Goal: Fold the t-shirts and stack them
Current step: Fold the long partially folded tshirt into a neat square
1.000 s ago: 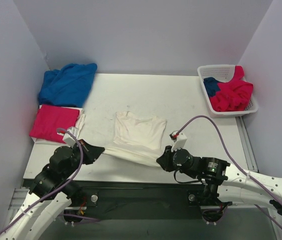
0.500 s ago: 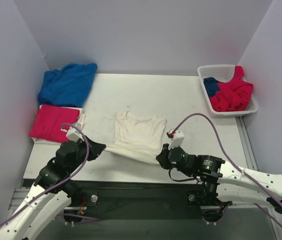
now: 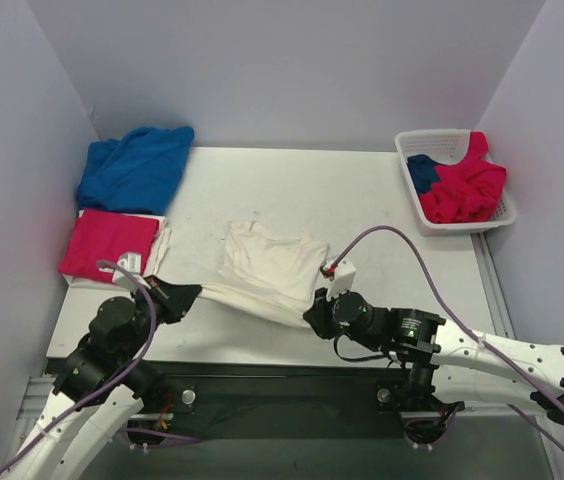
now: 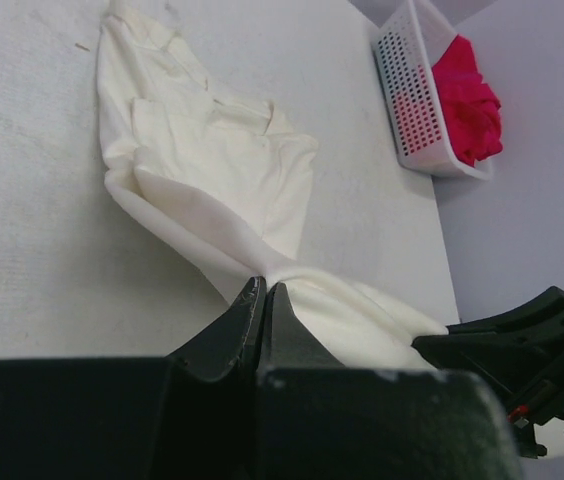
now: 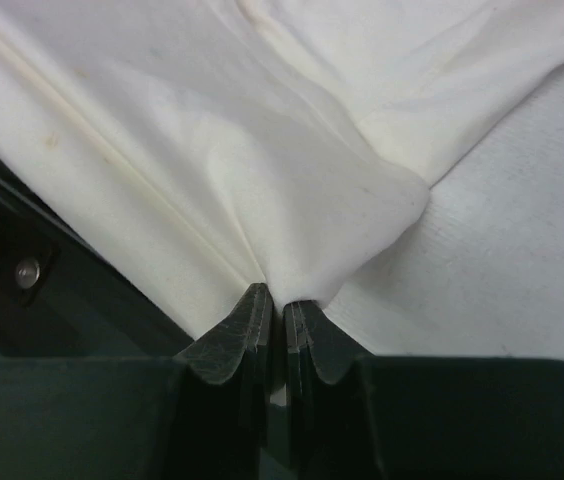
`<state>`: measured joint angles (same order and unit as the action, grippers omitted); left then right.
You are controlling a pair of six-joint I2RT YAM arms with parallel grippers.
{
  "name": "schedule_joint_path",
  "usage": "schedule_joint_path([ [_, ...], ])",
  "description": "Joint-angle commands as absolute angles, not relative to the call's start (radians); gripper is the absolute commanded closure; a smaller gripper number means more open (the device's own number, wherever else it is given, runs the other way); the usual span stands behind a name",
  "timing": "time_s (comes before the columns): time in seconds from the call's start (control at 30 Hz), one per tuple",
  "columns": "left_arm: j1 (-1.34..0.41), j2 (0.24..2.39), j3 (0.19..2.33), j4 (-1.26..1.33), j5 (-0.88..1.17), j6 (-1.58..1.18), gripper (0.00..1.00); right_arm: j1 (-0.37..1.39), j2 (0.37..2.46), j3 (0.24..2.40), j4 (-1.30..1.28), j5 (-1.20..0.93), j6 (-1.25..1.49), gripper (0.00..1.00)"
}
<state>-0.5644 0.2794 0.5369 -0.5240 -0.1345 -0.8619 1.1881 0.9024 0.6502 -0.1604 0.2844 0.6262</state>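
Two grippers hold the same cream-white t-shirt (image 3: 267,262), one at each end of its near edge. This is why the cloth between them is drawn into a tight band along the front edge of the table (image 3: 382,200). The left gripper (image 3: 190,294) has its fingers pressed together on a bunched corner of the fabric. The right gripper (image 3: 312,314) pinches the opposite corner in the same way, with a thick bunch of cloth between its jaws. The far part of the shirt lies flat in the middle of the table, so I judge that the near edge is raised in order to be carried over it as a fold.

Both arms are raised well above the table and reach forward from their bases, with the wrists turned inward, so the fingers point toward each other across the shirt.

At the left edge of the table a crimson-pink t-shirt (image 3: 107,245) lies already folded — the stack will probably grow there. A royal blue t-shirt (image 3: 134,165) lies crumpled behind it. The white lattice basket (image 3: 440,137) in the far right corner holds more pink and blue cloth.
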Motion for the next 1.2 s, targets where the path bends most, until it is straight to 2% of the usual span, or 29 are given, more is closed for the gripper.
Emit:
schedule_joint_path([
  [0.0, -0.555, 0.184, 0.552, -0.587, -0.233, -0.887, 1.0, 1.232, 0.851, 0.614, -0.215, 0.252, 0.568, 1.0],
  [0.1, -0.555, 0.129, 0.543, -0.661, -0.233, -0.907, 1.0, 1.284, 0.844, 0.614, -0.212, 0.23, 0.569, 1.0],
  [0.27, -0.554, 0.113, 0.525, -0.644, -0.233, -0.911, 1.0, 1.356, 0.911, 0.66, -0.212, 0.245, 0.538, 1.0],
  [0.47, -0.554, 0.294, 0.547, -0.477, -0.268, -0.873, 1.0, 1.345, 0.979, 0.718, -0.206, 0.401, 0.512, 1.0],
  [0.63, -0.554, 0.585, 0.591, -0.266, -0.331, -0.835, 1.0, 1.185, 1.009, 0.715, -0.147, 0.46, 0.5, 1.0],
  [0.8, -0.554, 0.834, 0.629, -0.065, -0.365, -0.802, 1.0, 0.961, 1.061, 0.684, 0.03, 0.33, 0.413, 1.0],
  [1.17, -0.531, 1.281, 0.767, 0.169, -0.44, -0.756, 1.0, 0.68, 1.471, 0.813, 0.307, 0.081, 0.33, 1.0],
])
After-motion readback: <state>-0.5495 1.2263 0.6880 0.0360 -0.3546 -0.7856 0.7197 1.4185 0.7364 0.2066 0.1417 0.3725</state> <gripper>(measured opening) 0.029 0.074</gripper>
